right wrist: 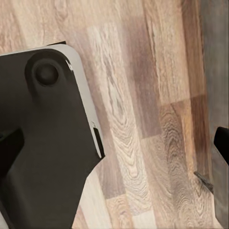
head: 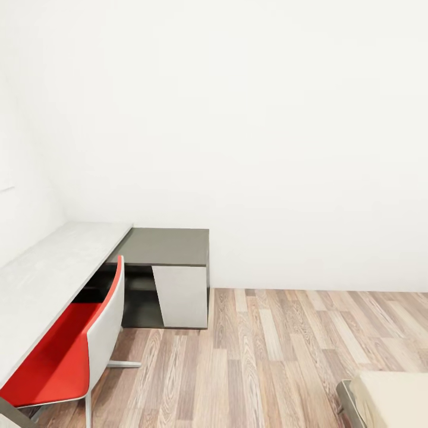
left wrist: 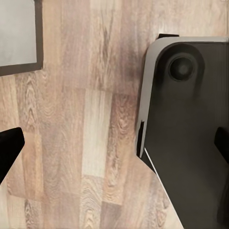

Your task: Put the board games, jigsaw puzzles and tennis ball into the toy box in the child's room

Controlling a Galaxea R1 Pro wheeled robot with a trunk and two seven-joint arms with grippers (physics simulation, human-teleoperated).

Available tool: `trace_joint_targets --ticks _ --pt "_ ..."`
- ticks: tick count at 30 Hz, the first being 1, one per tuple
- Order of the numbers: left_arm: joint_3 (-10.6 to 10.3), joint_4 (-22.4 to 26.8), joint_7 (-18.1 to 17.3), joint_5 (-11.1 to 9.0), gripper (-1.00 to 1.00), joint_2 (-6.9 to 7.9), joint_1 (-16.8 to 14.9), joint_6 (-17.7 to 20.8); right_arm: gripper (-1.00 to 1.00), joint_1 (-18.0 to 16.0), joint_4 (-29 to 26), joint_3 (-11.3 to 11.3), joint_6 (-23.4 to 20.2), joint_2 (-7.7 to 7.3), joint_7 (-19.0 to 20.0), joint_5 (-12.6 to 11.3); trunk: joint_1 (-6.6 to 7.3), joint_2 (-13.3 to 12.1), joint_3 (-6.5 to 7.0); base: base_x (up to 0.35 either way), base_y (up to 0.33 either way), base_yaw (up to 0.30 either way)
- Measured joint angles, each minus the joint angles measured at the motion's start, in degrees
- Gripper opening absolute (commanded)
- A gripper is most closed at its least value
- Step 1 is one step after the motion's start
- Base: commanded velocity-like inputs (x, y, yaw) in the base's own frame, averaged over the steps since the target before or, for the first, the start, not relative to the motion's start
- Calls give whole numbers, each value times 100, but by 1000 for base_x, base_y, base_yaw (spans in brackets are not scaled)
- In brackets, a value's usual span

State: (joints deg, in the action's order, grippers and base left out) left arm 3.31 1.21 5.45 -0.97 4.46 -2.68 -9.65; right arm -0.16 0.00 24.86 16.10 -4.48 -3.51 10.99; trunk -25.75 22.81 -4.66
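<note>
Facing the room corner, I see one desk (head: 56, 255) at 9 o'clock, one red chair (head: 65, 356) at 8, one bed (head: 392, 398) corner at 5. Toys and toy box lie outside these pictures. Both grippers (left wrist: 114, 143) (right wrist: 114, 143) hang spread wide and empty over the floor (head: 279, 356). Risk, I judge: my base clipping the chair when approaching.

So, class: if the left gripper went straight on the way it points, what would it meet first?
Probably the wooden floor; the open left gripper points down at it, beside the robot's dark base. Depth is unclear.
</note>
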Motion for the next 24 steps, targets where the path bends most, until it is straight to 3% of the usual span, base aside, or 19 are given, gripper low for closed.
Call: trace_joint_targets --ticks 4,11,14,17,24 --pt "13 17 -3 -19 100 -71 0 1 100 0 0 -16 -7 -23 -22 1 0 0 0 0 0 0" --pt "17 25 -8 -7 100 -266 0 5 100 0 1 -30 1 60 -27 9 0 0 0 0 0 0" --pt "17 25 -8 -4 100 -278 -1 4 100 0 2 -30 5 98 -21 4 0 0 0 0 0 0" --pt "13 26 -8 -3 100 -279 -1 3 100 0 0 -33 6 228 -17 3 0 0 0 0 0 0" --pt "-4 26 -9 1 100 -283 -1 3 100 0 0 -36 2 267 -16 1 0 0 0 0 0 0"
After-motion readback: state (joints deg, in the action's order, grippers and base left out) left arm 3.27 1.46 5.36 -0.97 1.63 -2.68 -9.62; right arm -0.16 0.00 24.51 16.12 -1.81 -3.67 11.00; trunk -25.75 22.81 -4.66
